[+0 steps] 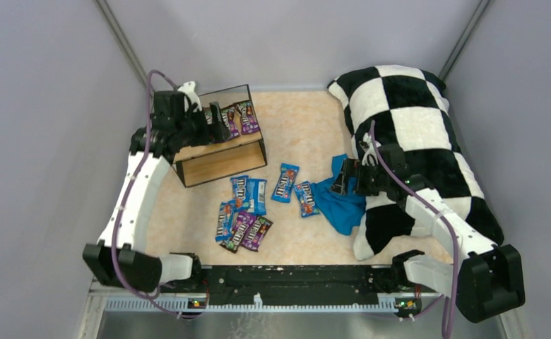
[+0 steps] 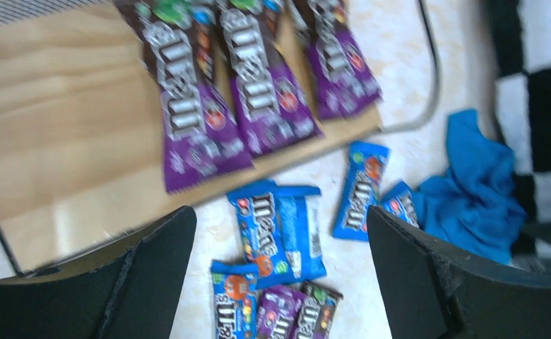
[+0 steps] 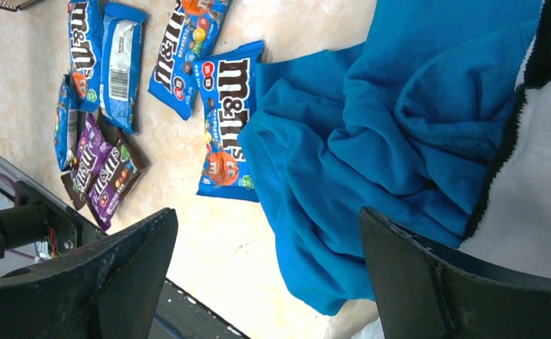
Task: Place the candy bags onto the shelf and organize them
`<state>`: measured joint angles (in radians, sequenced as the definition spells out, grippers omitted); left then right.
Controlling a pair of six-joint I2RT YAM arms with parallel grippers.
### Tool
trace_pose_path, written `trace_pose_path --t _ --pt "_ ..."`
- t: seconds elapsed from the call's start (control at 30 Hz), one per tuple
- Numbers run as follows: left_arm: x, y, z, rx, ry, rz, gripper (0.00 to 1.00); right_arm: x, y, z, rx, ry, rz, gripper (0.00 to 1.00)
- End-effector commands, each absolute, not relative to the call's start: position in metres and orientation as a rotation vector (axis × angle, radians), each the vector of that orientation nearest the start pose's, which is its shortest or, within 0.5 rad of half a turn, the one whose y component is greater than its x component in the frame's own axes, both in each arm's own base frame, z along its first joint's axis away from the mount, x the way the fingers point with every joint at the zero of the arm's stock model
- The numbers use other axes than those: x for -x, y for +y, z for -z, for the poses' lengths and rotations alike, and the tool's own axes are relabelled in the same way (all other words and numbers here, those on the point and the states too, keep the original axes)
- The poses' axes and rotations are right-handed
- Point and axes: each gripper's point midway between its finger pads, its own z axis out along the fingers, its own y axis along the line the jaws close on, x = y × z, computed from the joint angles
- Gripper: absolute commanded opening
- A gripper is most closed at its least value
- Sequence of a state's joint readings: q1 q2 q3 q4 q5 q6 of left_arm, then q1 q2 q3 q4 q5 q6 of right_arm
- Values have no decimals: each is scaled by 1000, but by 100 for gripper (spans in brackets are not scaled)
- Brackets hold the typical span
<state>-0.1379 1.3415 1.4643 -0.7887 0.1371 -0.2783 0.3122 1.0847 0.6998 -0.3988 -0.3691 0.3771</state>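
Seen from above, my left gripper (image 1: pixel 215 121) hovers over the top board of the shelf (image 1: pixel 220 167) at the far left, jaws spread wide with nothing between them. Three purple bags (image 1: pixel 239 118) lie side by side on that board, long axes parallel, running away from my wrist camera (image 2: pixel 258 92). My right gripper (image 1: pixel 340 177) hangs over the crumpled cloth (image 1: pixel 342 205) beside the pillow (image 1: pixel 414 134), jaws also spread wide and empty. About seven loose bags (image 1: pixel 248 212), blue and purple, lie flat on the table (image 1: pixel 301 120) between my two arms, nearer my bases than the shelf. The one that matters next, I judge, is the blue bag (image 1: pixel 305 198) touching the cloth's left edge: it sits just left of my right jaws, so my right arm is nearer to it. Its long axis runs roughly from near to far, slightly tilted. In my right wrist view that bag (image 3: pixel 224 127) lies ahead of the fingers, with the cloth (image 3: pixel 386 141) alongside it.
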Motion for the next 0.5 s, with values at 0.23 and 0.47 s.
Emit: trace_pose_path --t 0.23,0.47 --pt "-209 -196 -166 -225 2504 773 98 -253 179 -128 122 2376 -869 99" --pt "-164 -205 -91 -366 2790 471 98 -246 184 -134 116 2366 -896 99"
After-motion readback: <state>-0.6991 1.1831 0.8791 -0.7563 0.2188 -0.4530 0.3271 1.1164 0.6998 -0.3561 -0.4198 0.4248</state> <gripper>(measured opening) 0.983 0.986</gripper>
